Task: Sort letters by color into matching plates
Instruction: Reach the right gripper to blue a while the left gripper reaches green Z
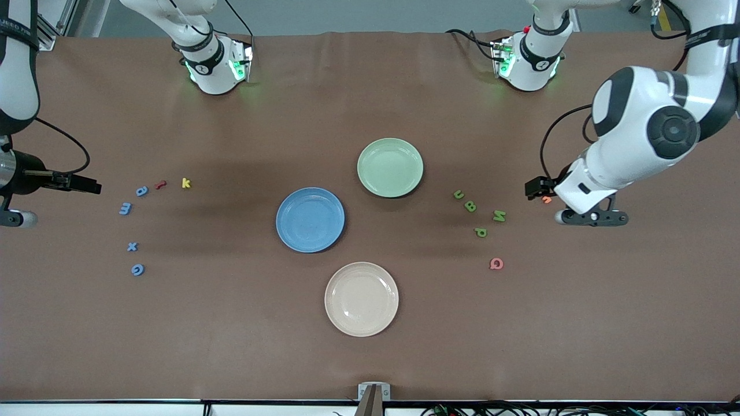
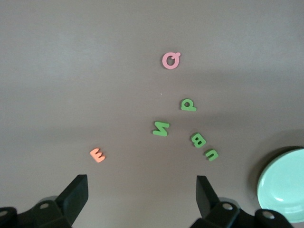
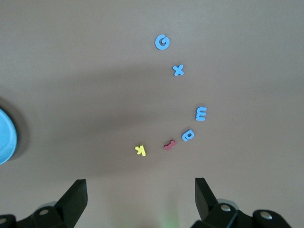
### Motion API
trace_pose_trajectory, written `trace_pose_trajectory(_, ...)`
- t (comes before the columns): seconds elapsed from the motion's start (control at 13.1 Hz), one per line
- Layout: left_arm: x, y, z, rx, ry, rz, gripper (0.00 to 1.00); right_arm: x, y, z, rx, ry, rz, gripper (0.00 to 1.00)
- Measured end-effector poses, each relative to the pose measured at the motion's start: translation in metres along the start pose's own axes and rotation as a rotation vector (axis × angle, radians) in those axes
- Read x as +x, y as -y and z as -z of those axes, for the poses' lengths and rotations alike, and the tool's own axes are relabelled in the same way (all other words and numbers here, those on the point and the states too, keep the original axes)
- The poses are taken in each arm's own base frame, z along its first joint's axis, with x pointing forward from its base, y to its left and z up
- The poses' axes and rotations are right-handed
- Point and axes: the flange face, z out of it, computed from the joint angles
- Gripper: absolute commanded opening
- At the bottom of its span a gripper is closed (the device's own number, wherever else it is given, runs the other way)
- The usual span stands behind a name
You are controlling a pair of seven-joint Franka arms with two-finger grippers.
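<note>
Beige plate (image 1: 361,299) sits nearest the camera, empty, and neither the blue plate (image 1: 310,219) nor the green plate (image 1: 390,167) holds anything yet. The left gripper (image 2: 142,190) hovers with fingers spread wide, the green letters (image 2: 161,128) just ahead of its fingertips and an orange letter (image 2: 97,155) close by. The right gripper (image 3: 140,192) is open too, above the blue letters (image 3: 201,114). Risk here, I'd say: the red letter (image 3: 169,145) and yellow letter (image 3: 140,150) lie nearest those fingers, so a wide pinch could snag the wrong colour.
</note>
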Motion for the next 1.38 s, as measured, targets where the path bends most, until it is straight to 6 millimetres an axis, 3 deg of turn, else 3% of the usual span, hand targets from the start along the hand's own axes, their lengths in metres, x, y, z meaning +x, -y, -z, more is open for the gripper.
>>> trace_pose_trajectory(0.15,-0.005,-0.002,-0.028,-0.002,-0.010,0.007,1.00,0.001,-0.023,-0.026,0.009,0.012,-0.005,0.83)
trace_pose_trajectory(0.38,-0.009,-0.021,-0.075,-0.015,-0.017,0.017,1.00,-0.002,-0.055,-0.084,0.020,-0.021,0.006,0.81)
trace_pose_trajectory(0.61,-0.012,-0.038,-0.125,-0.014,-0.016,0.002,1.00,-0.021,-0.076,-0.143,0.024,-0.066,0.032,0.79)
trace_pose_trajectory(0.77,-0.012,-0.037,-0.150,0.011,-0.013,-0.009,1.00,-0.036,-0.093,-0.174,0.023,-0.102,0.050,0.68)
trace_pose_trajectory(0.84,-0.010,-0.036,-0.161,0.019,-0.021,-0.009,1.00,-0.041,-0.100,-0.186,0.022,-0.117,0.051,0.68)
trace_pose_trajectory(1.38,-0.010,-0.035,-0.215,0.064,-0.039,0.001,0.94,-0.066,-0.092,-0.254,-0.015,-0.249,0.087,0.68)
